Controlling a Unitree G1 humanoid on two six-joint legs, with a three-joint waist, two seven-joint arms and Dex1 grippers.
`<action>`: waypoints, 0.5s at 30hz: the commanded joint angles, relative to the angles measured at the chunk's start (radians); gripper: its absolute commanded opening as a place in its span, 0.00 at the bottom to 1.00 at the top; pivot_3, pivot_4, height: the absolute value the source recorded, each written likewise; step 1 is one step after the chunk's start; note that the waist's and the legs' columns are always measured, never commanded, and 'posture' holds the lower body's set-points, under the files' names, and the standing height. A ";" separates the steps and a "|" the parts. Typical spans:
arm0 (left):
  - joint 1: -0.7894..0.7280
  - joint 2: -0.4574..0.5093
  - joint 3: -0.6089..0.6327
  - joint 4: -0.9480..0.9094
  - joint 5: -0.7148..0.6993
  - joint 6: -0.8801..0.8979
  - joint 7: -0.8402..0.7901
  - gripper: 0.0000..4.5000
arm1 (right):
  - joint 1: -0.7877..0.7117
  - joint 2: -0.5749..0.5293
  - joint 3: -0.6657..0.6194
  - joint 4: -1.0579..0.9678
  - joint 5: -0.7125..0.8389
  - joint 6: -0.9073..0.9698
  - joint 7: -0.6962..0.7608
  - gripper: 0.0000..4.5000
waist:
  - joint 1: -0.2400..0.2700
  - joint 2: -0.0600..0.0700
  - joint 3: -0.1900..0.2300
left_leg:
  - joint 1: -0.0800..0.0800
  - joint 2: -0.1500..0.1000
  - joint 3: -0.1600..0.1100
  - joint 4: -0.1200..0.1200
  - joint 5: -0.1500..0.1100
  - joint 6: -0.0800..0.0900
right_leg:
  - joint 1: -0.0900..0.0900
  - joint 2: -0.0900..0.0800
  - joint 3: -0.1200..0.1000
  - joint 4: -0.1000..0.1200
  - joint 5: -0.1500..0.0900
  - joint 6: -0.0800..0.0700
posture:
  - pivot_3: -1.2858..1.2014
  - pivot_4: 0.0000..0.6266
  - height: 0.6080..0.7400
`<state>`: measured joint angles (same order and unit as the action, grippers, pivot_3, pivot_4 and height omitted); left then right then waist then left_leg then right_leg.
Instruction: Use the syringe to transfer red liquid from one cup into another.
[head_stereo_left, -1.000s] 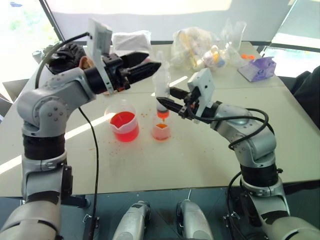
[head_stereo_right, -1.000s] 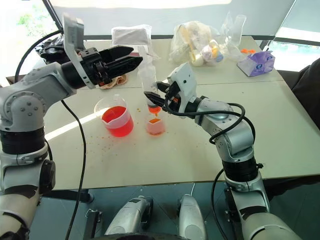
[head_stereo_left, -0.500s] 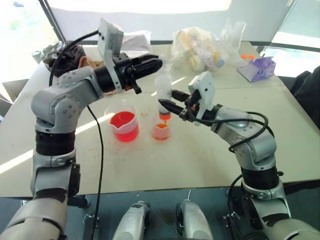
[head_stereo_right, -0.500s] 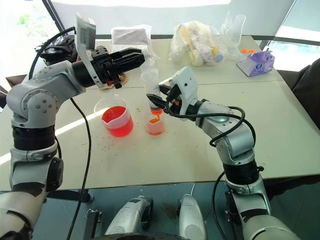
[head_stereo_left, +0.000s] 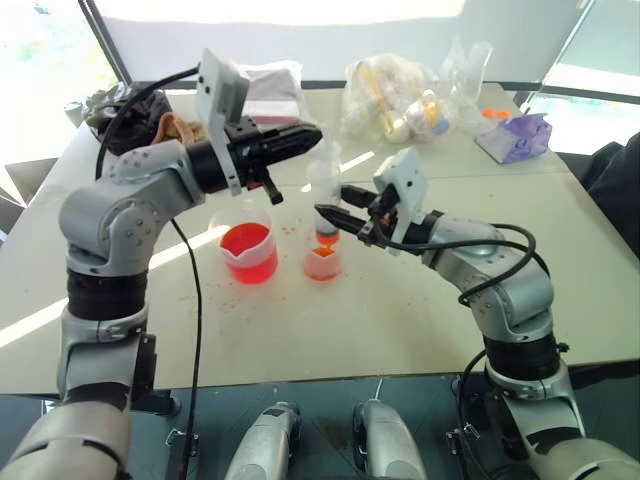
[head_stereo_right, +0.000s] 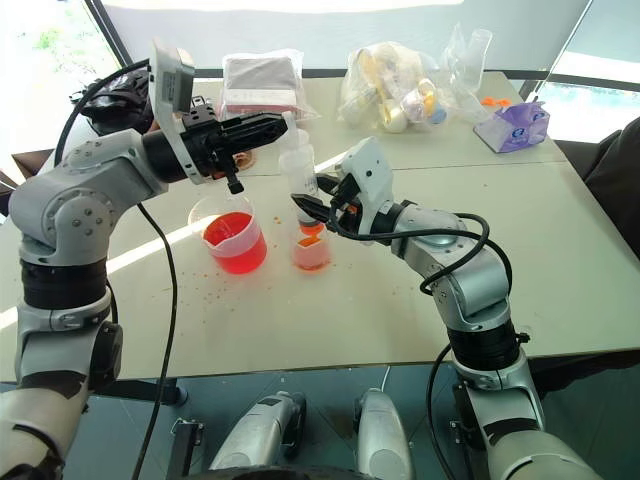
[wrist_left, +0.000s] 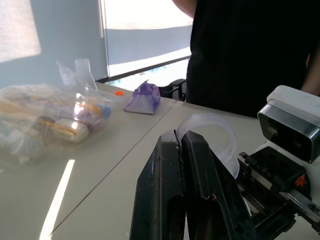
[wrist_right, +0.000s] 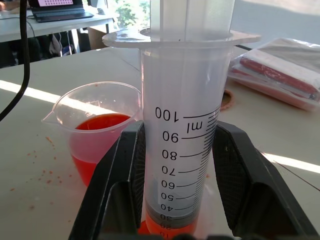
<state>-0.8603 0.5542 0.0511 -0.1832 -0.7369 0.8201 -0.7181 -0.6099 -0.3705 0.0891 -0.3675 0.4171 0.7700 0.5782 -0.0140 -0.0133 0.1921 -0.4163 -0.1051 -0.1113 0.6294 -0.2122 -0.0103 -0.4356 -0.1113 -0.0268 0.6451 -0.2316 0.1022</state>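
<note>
Syringe (head_stereo_left: 324, 190) stands upright, long axis vertical, orange tip pointing straight down into the small spoutless cup (head_stereo_left: 322, 262); plunger end up. Barrel graduations read upward to 100 in the right wrist view, with the dark plunger seal low in the barrel and red liquid (wrist_right: 170, 229) beneath it.

Right tool (head_stereo_left: 330, 215): both black fingers closed against the lower barrel, one on each side, holding the syringe. It points roughly level.

Left tool (head_stereo_left: 312, 133): fingers pressed together with no gap, at the top of the plunger. The left wrist view shows the plunger's round flange just past the fingertips (wrist_left: 180, 145); cannot tell if they touch it.

Small cup sits near the middle of the counter (head_stereo_left: 400, 330), orange-red liquid at its base. The spouted beaker (head_stereo_left: 247, 250) stands just beside it toward the counter's left edge, partly full of red liquid. Red droplets speckle the counter around both.

Toward the far edge: a plastic bag of items (head_stereo_left: 395, 95) and a purple tissue pack (head_stereo_left: 515, 137).
</note>
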 joint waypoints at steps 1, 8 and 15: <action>0.032 0.006 -0.066 -0.041 0.009 0.021 -0.049 0.00 | -0.061 0.001 -0.040 -0.046 0.018 -0.037 -0.006 0.32 | 0.001 0.000 0.000 | 0.000 0.000 0.000 0.000 0.000 0.000 | 0.000 0.000 0.000 0.000 0.000 0.000 | 0.52 0.24 0.96; 0.060 0.012 -0.086 -0.052 0.055 0.002 -0.071 0.00 | -0.080 -0.012 -0.054 -0.038 0.019 -0.040 0.002 0.32 | 0.001 0.000 0.000 | 0.000 0.000 0.000 0.000 0.000 0.000 | 0.000 0.000 0.000 0.000 0.000 0.000 | 0.52 0.24 0.96; 0.078 0.005 -0.089 -0.051 0.074 -0.006 -0.074 0.00 | -0.109 -0.020 -0.090 -0.046 0.050 -0.008 -0.009 0.32 | 0.001 0.000 0.000 | 0.000 0.000 0.000 0.000 0.000 0.000 | 0.000 0.000 0.000 0.000 0.000 0.000 | 0.52 0.24 0.96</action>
<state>-0.8147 0.5609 0.0252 -0.2149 -0.6624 0.7912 -0.7485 -0.6400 -0.3948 0.0924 -0.3557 0.4393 0.8009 0.5971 -0.0134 -0.0133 0.1921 -0.4163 -0.1050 -0.1114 0.6296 -0.2122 -0.0103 -0.4354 -0.1115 -0.0268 0.6452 -0.2316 0.1022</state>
